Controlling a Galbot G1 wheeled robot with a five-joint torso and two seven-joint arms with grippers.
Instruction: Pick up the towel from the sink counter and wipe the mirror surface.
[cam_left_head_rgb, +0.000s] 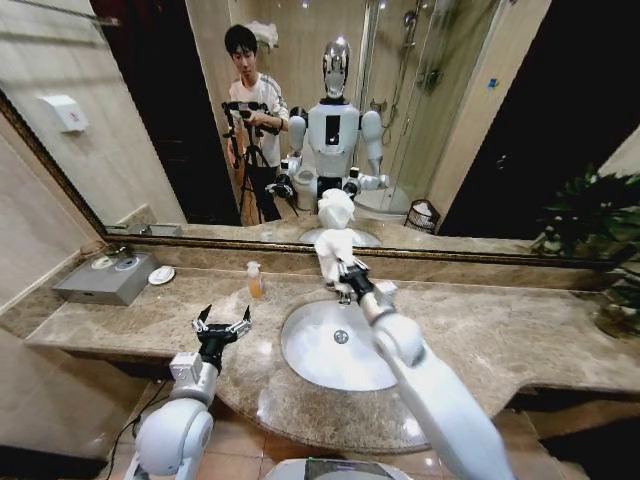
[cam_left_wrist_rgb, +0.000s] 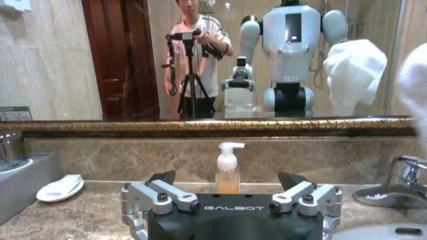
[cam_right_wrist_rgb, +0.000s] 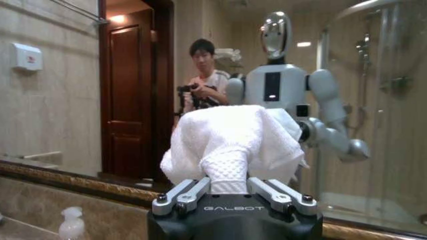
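My right gripper (cam_left_head_rgb: 340, 268) is shut on the white towel (cam_left_head_rgb: 333, 245), holding it bunched and upright above the tap, near the lower edge of the mirror (cam_left_head_rgb: 150, 120). Whether the cloth touches the glass cannot be told. In the right wrist view the towel (cam_right_wrist_rgb: 230, 145) bulges out between the closed fingers of the right gripper (cam_right_wrist_rgb: 230, 187), facing the mirror (cam_right_wrist_rgb: 60, 100). My left gripper (cam_left_head_rgb: 222, 328) hovers open over the sink counter (cam_left_head_rgb: 500, 330), left of the basin (cam_left_head_rgb: 335, 350). The left wrist view shows the left gripper (cam_left_wrist_rgb: 227, 182) open, with the towel (cam_left_wrist_rgb: 417, 90) at the picture's edge.
A soap bottle (cam_left_head_rgb: 255, 281) stands at the back of the counter, ahead of the left gripper. A grey box (cam_left_head_rgb: 105, 278) and a white soap dish (cam_left_head_rgb: 161, 274) sit far left. The chrome tap (cam_left_wrist_rgb: 400, 182) is behind the basin. A plant (cam_left_head_rgb: 600, 220) is at the far right.
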